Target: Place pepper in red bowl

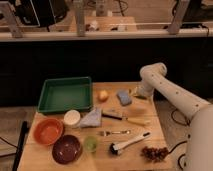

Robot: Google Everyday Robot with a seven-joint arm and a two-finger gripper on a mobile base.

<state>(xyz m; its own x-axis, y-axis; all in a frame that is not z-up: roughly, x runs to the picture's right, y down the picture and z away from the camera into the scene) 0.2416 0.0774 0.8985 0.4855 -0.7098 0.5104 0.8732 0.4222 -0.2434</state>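
1. One end effector (137, 93) sits low at the tabletop's (132, 154) far right edge, just beside the blue sponge (123, 97); its grip cannot be told.
2. The pepper (135, 91) appears to lie there, largely hidden.
3. The red bowl (48, 131) is well apart: a weak pinch on the slim pepper could drop it in transit.

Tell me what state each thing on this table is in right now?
Gripper: at table's far right edge, over the pepper.
Slim green pepper: mostly hidden, not in bowl.
Red bowl: upright, empty.
Dark purple bowl: upright, empty.
Green rectangular tray: empty.
Blue sponge: lying flat.
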